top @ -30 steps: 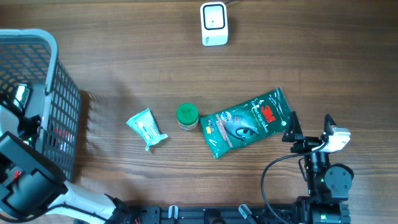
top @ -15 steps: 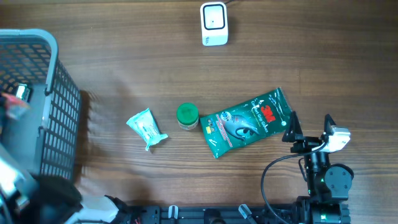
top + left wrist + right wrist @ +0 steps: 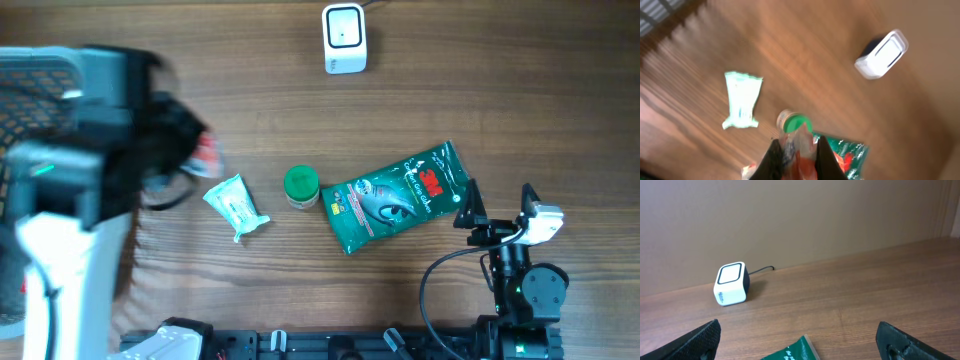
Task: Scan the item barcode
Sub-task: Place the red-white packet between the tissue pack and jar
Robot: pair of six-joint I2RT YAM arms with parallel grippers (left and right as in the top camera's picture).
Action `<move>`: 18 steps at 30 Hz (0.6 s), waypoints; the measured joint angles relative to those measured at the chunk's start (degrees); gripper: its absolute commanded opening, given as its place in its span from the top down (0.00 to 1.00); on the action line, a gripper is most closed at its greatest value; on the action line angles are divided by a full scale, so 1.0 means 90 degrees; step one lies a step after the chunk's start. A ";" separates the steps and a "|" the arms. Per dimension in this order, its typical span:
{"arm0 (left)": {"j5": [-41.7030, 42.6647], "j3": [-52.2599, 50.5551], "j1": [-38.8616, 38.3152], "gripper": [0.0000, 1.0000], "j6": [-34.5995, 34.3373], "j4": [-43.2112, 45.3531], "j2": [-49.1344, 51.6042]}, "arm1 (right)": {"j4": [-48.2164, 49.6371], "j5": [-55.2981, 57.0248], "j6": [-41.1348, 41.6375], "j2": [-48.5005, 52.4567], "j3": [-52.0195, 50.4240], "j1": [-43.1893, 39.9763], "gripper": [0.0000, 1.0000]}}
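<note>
Surface: a dark wooden table [image 3: 500,90], with a plain brown wall behind it in the right wrist view.
Overhead, far edge: a white barcode scanner [image 3: 344,38] at about mid-width.
Overhead, left edge: a grey mesh basket [image 3: 40,70], partly behind the blurred left arm.
Overhead, item: a red-and-white packet [image 3: 205,152], held above the table just beside the basket.
Overhead, middle row: a pale green sachet [image 3: 236,206], a green-lidded jar [image 3: 301,186] and a green 3M pouch [image 3: 398,195].
Overhead, right gripper [image 3: 497,205]: fingers spread wide, holding nothing, next to the pouch near the near edge.
Left wrist, left gripper [image 3: 797,155]: clamped on the red-and-white packet (its print is too blurred to read), above the table.
Right wrist: scanner at left, pouch corner at the bottom, fingers far apart.
</note>
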 measured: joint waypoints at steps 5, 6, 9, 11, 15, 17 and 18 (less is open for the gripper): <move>-0.0719 -0.1950 -0.1195 0.96 -0.0384 0.2178 0.0415 | -0.0002 0.0000 0.0000 0.0000 0.0000 0.0000 0.00; -0.0804 -0.2492 -0.1260 0.96 -0.0432 0.2790 0.0578 | -0.0002 0.0000 0.0000 0.0000 0.0000 0.0000 0.00; -0.0882 -0.3570 -0.1251 0.96 -0.0641 0.3623 0.1202 | -0.0002 0.0000 0.0000 0.0000 0.0000 0.0000 0.00; -0.0872 -0.4148 -0.1168 0.96 -0.0804 0.4065 0.1647 | 0.0000 0.0000 0.0000 0.0000 0.0000 0.0000 0.00; -0.0772 -0.4478 -0.1020 0.96 -0.0933 0.4503 0.2205 | -0.0002 0.0000 0.0000 0.0000 0.0000 0.0000 0.00; -0.0695 -0.4481 -0.1025 0.64 -0.0945 0.4515 0.2370 | -0.0002 0.0000 0.0000 0.0000 0.0000 0.0000 0.00; -0.0663 -0.4481 -0.1035 0.04 -0.0928 0.4505 0.2402 | -0.0002 0.0000 0.0000 0.0000 0.0000 0.0000 0.00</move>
